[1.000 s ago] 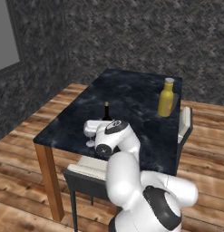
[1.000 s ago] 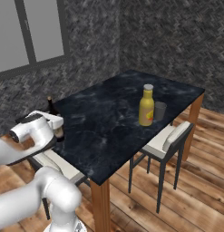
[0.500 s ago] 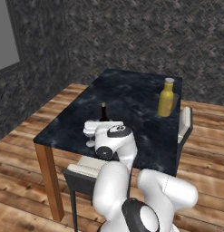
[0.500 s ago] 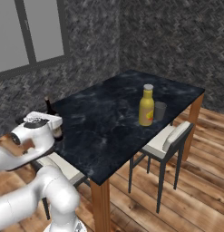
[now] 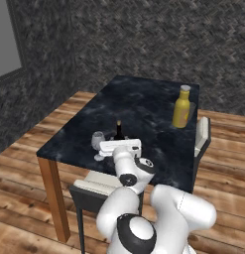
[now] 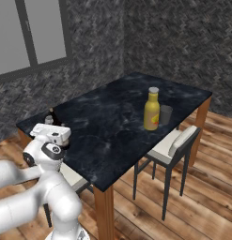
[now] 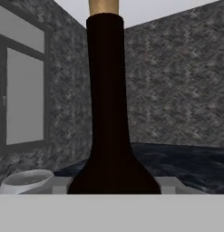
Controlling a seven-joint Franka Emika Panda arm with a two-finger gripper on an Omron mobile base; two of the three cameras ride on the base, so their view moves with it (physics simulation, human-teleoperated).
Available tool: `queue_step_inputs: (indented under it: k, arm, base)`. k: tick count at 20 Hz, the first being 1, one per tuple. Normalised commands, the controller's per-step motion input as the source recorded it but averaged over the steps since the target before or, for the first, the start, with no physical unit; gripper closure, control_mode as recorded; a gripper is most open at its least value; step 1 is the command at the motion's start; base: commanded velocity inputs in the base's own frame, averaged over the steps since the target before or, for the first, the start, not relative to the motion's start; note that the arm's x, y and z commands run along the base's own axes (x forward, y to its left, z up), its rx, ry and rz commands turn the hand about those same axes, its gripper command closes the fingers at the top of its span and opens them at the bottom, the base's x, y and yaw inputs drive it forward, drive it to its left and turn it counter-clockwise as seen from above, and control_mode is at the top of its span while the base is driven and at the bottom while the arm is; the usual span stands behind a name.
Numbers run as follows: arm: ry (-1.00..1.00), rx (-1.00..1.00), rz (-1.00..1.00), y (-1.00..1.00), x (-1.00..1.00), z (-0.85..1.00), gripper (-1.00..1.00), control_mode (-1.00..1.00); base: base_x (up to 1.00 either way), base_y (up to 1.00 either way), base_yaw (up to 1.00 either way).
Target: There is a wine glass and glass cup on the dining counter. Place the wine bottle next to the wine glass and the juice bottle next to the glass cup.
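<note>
Standing upright near the front-left corner of the dining counter (image 5: 144, 106) in the left base view, the wine bottle (image 5: 118, 131) is seen just beside the wine glass (image 5: 98, 142), which is to its left. The gripper (image 5: 120, 147) is set against the bottle's lower body and appears closed on it. The juice bottle (image 5: 181, 107) stands well apart at the far right edge. Its liquid cannot be judged, since the yellow body is opaque, and the wine glass looks empty.

From the right base view, the gripper (image 6: 50, 134) is seen at the counter's near-left corner, with the wine bottle (image 6: 51, 115) largely hidden behind the hand. The juice bottle (image 6: 151, 109) is seen touching or just beside the glass cup (image 6: 166, 115), which appears to hold nothing. That half of the task looks done.

Through the hand view, the wine bottle (image 7: 109, 113) is seen upright and centred between the jaws, its dark shoulder and long neck rising to a tan top; the wine glass (image 7: 26, 181) rim shows low at the left. The step in hand is judged to be the release. It is best done with the base resting flat on the stone, the jaws parted evenly, and the hand drawn straight back, so that neither bottle nor glass is knocked.
</note>
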Motion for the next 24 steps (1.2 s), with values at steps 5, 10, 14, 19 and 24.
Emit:
queue_step_inputs:
  k: [5,10,14,19,24]
  arm:
    - [0.0,0.0,0.05,-0.06,-0.01,-0.13,1.0,-1.0]
    - [0.0,0.05,0.03,-0.01,0.03,-0.12,1.0,-1.0]
    - [0.0,0.07,0.04,-0.06,0.01,-0.11,1.0,-1.0]
    - [0.0,0.07,0.05,-0.1,0.0,-0.16,1.0,-1.0]
    - [0.0,0.08,0.06,-0.09,0.02,-0.19,1.0,-1.0]
  base:
    - [0.0,0.0,0.0]
    - [0.0,0.0,0.0]
    - [0.0,0.0,0.0]
    - [0.0,0.0,0.0]
    - [0.0,0.0,0.0]
